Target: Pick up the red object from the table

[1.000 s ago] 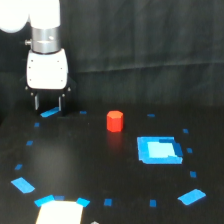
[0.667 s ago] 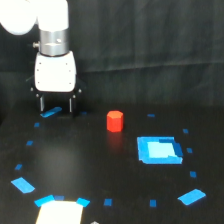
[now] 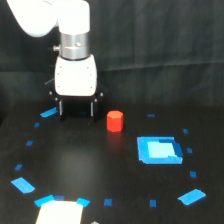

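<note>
The red object (image 3: 115, 121) is a small red-orange stubby block standing upright on the black table (image 3: 95, 165), near the middle. My gripper (image 3: 76, 111) hangs from the white arm just to the exterior view's left of the block, about a gripper's width away, low over the table. Its two dark fingers (image 3: 92, 107) point down and stand apart, with nothing between them. It does not touch the block.
A bright blue square patch (image 3: 158, 149) lies at the exterior view's right of the block. Small blue tape marks (image 3: 48, 113) ring the area. A pale sheet (image 3: 59, 212) lies at the front edge. A black curtain stands behind.
The arm has moved toward the exterior view's right, closing most of the gap to the red block. The block has not moved.
</note>
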Robot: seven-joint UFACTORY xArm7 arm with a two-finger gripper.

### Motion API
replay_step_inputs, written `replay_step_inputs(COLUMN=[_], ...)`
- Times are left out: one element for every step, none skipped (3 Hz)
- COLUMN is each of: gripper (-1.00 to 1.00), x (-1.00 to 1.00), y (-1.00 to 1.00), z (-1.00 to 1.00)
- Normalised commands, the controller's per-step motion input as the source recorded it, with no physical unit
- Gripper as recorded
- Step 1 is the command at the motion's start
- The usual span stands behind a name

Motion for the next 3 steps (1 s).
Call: replay_step_inputs(gripper=[1.0,0.82,0.8], x=[-0.83,0.7,0.05], y=[1.0,-0.75,-0.42], z=[-0.21,-0.12,-0.3])
